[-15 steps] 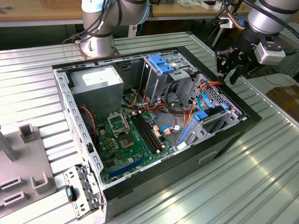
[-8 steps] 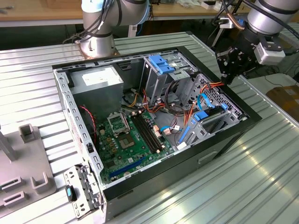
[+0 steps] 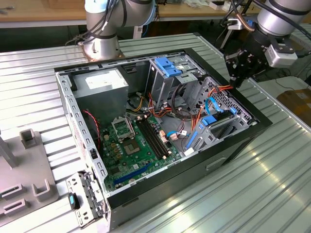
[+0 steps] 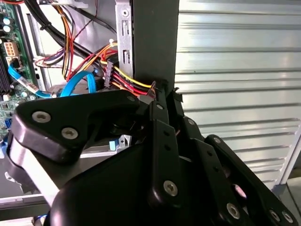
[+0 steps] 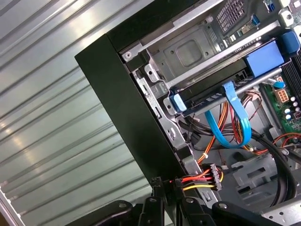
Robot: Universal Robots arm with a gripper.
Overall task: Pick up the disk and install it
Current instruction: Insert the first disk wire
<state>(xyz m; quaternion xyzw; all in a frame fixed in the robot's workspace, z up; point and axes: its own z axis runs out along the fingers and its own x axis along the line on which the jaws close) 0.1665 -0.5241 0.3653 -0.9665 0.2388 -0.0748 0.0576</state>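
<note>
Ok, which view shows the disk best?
The first wrist view: the disk sits close, its dark side and blue rail tabs plain. The exterior view shows it small among cables; the second wrist view faces gripper and cables.

I see the open computer case (image 3: 160, 182) lying on the table (image 3: 272, 184), with the arm's base (image 3: 99, 46) behind it. Inside, the power supply (image 3: 99, 87) sits in the far corner at the exterior view's left, the motherboard (image 3: 133, 145) lies before it, and the disk (image 3: 219, 118) is in the bay along the right wall. The gripper (image 3: 237, 81) hangs above that wall's middle.
</note>
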